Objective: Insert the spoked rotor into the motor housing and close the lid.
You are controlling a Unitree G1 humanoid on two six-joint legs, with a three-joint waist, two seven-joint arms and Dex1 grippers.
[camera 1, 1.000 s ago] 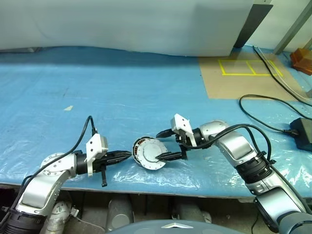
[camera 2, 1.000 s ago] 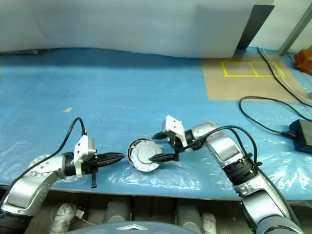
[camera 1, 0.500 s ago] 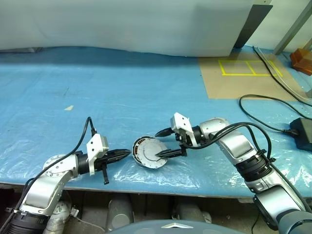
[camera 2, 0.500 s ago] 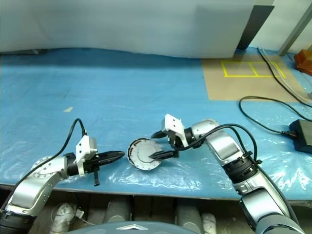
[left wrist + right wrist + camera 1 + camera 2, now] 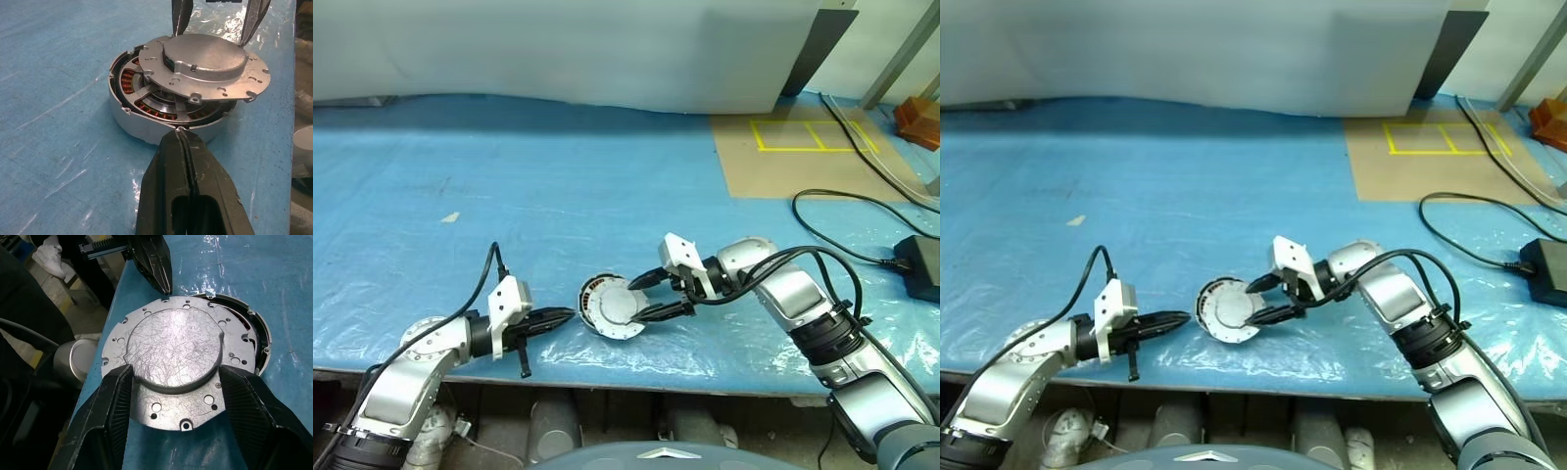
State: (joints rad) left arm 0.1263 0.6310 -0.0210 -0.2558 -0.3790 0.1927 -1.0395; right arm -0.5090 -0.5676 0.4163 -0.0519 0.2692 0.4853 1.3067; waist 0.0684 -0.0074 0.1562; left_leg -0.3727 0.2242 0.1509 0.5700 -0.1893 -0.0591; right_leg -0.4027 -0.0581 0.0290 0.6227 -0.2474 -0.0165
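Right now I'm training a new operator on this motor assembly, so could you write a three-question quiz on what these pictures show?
1. True or false: the lid sits fully closed on the motor housing.
2. Which gripper has its fingers on either side of the lid's raised centre?
A. left gripper
B. right gripper
C. neither
3. Fill in: through the gap under the lid, copper-coloured ______ show inside the housing.

Key:
1. False. The lid lies off-centre, resting on the housing, one side of which is uncovered.
2. B. The right gripper's two fingers flank the raised centre; the left gripper is shut, its tip at the housing's rim.
3. Windings.
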